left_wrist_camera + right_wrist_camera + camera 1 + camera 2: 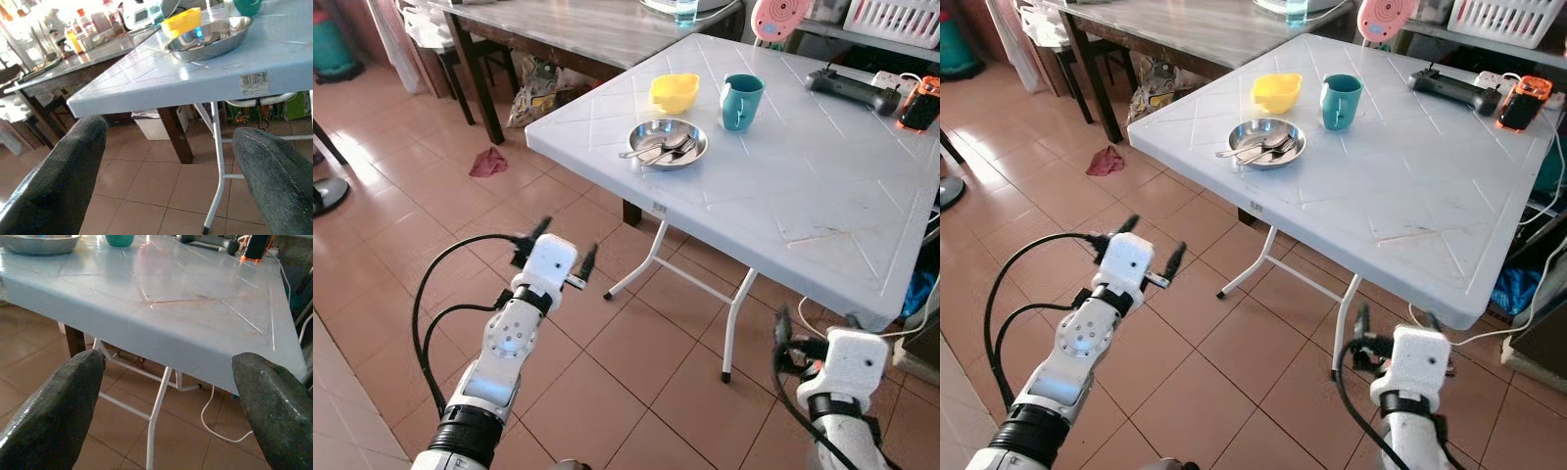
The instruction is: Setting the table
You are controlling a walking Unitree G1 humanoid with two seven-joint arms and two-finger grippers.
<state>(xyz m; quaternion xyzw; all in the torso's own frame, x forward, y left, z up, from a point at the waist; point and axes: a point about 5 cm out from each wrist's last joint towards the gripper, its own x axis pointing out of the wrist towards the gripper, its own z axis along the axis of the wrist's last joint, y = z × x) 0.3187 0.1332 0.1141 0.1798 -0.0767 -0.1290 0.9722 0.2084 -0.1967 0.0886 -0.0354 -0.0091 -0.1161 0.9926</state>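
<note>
Left eye view shows a white folding plastic table [803, 186] carrying a round steel plate [668, 143] with metal spoons [658, 149] lying in it; a yellow plastic bowl [674, 92] sits just behind the plate and a teal mug [741, 102] beside the bowl. Both grippers hang just above the level of the table's near edge, the left gripper [560, 248] and right gripper [168, 396] with fingers spread apart, holding nothing. Moving forward too low from here, either gripper could strike the table's rim, jolting the light table and tipping the mug.
</note>
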